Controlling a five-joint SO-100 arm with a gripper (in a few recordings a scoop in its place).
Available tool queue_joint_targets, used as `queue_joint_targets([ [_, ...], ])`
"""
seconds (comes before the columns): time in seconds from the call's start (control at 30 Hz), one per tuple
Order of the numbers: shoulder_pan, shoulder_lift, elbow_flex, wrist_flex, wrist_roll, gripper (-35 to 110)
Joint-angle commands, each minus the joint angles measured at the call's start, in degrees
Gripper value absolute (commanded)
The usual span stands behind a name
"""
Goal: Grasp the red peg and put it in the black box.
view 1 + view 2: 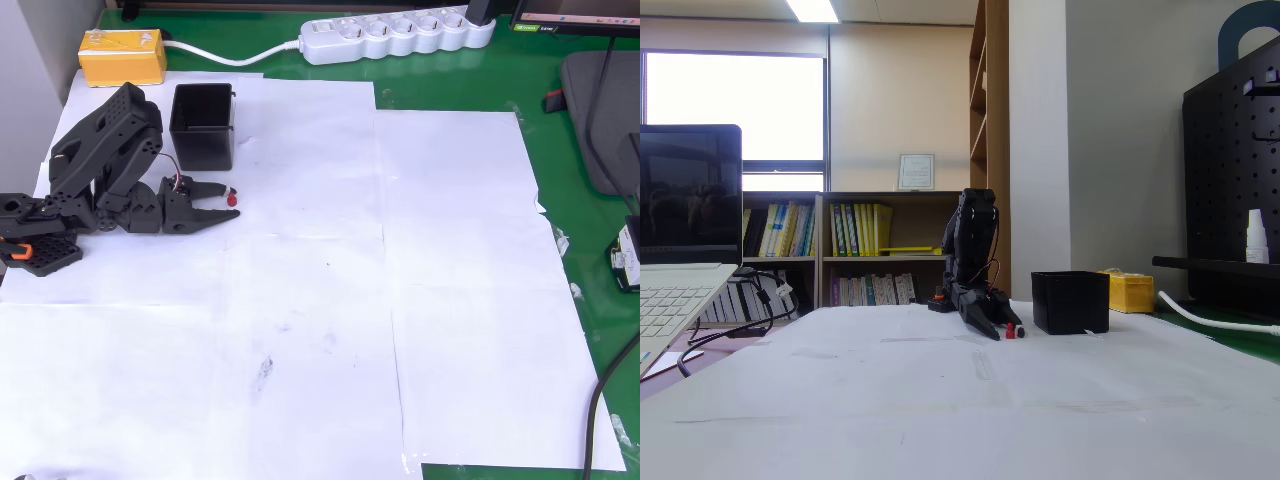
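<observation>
In the fixed view the nearest ground was white paper point(970, 400) covering the table, bare across the foreground. At the left edge of that view stood a laptop point(680, 250), its screen dark, with cables trailing behind it.

Further back, at mid-table, the gripper point(1002, 332) rested low, its tips down at the paper. The red peg point(1010, 331) sat at those tips, upright on the sheet as far as could be judged. In the overhead view the gripper point(226, 203) pointed to the right of the picture, its two fingers spread in a narrow fork with the red peg point(232, 198) lying between the ends. The jaws stood slightly apart around the peg; whether either finger touched it could not be determined.

The black box point(1070, 302) stood just beside the gripper, to the right in the fixed view. Overhead, the black box point(203, 125) lay above the gripper in the picture, upright with its mouth open, near the peg but apart from it.

The arm point(105, 155) was folded back over its base at the left edge of the overhead view.

Beyond the box sat a yellow block point(123, 56) and a white power strip point(395, 36) on the green mat point(460, 85). A bookshelf point(855, 250) stood against the far wall.
</observation>
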Motion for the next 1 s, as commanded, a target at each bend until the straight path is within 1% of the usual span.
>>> queue_joint_targets([
  [0.0, -1.1, -0.5, -0.1, -1.9, 0.2, 12],
  [0.23, -1.1, -0.5, 0.0, -2.0, 0.3, 7],
  [0.43, -1.1, -0.4, 0.3, -2.0, 0.3, 0],
  [0.83, 0.0, -1.1, 1.2, -1.8, 0.3, 0],
  [0.97, 1.4, -4.7, -0.2, -1.9, 0.1, 0],
])
